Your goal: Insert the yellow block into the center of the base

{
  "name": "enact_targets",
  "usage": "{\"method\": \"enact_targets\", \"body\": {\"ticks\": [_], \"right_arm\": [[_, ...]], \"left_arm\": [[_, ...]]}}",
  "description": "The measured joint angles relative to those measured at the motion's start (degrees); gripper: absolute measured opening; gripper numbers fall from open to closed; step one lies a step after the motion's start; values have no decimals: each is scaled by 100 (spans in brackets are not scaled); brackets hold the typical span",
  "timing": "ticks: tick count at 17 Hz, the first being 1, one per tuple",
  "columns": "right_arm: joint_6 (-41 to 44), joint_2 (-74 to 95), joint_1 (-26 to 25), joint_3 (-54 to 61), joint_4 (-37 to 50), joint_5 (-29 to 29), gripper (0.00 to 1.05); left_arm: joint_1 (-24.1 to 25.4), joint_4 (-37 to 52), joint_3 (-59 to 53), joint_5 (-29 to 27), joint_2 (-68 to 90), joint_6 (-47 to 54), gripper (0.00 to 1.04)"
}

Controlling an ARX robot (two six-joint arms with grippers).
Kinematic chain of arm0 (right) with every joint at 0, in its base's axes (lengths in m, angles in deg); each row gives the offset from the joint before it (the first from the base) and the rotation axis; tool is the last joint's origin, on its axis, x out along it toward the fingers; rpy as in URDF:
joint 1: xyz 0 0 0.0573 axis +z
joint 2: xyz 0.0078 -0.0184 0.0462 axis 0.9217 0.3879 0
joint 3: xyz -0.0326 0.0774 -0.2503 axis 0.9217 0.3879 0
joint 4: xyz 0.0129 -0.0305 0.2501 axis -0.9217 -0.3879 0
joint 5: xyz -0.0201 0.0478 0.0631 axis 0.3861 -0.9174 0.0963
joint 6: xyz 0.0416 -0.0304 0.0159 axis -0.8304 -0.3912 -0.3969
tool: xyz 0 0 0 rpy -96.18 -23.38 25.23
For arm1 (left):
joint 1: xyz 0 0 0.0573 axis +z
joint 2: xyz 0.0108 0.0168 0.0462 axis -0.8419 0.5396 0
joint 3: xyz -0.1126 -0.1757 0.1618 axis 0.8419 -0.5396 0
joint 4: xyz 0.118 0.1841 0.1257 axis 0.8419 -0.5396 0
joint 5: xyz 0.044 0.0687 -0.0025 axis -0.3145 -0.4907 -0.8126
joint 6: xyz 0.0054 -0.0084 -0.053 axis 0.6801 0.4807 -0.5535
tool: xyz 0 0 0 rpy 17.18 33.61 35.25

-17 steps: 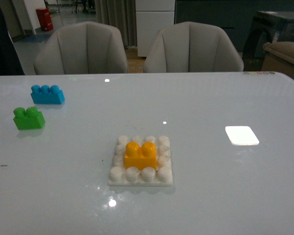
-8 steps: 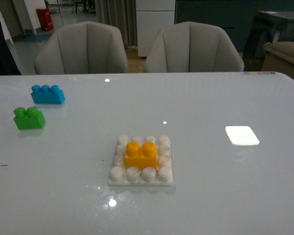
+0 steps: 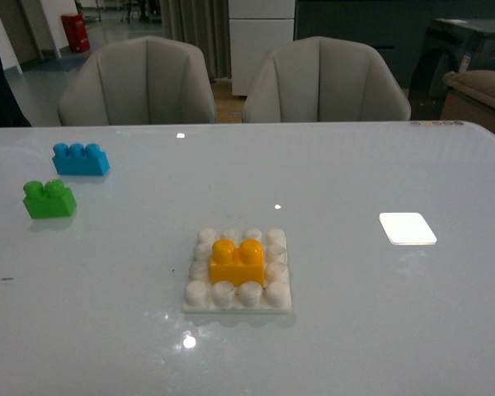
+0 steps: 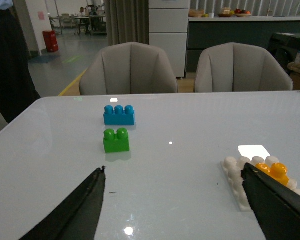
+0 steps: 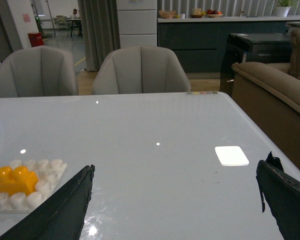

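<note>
Front view shows the yellow block point(image 3: 238, 262) seated upright on the middle studs of the base point(image 3: 237, 300), with white studs ringing it on all sides. That base lies flat on the white table point(image 3: 355, 330), toward the near edge. Well off to the left, a green brick point(image 3: 49, 199) stands just in front of a blue brick point(image 3: 80, 158), the two near each other but apart. Neither arm appears in this view. Each wrist view shows its own pincer spread wide and empty above the tabletop: the left gripper point(image 4: 177, 200) and the right gripper point(image 5: 177, 200), both clear of the block
</note>
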Motion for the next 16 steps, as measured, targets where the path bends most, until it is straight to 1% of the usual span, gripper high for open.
{"method": "enact_targets", "body": {"ticks": [2,4,16], "right_arm": [[0,0,0,0,0,0,98],[0,0,0,0,0,0,98],[0,0,0,0,0,0,98]], "left_arm": [[0,0,0,0,0,4,100],[0,0,0,0,0,2,97],[0,0,0,0,2,4,98]]}}
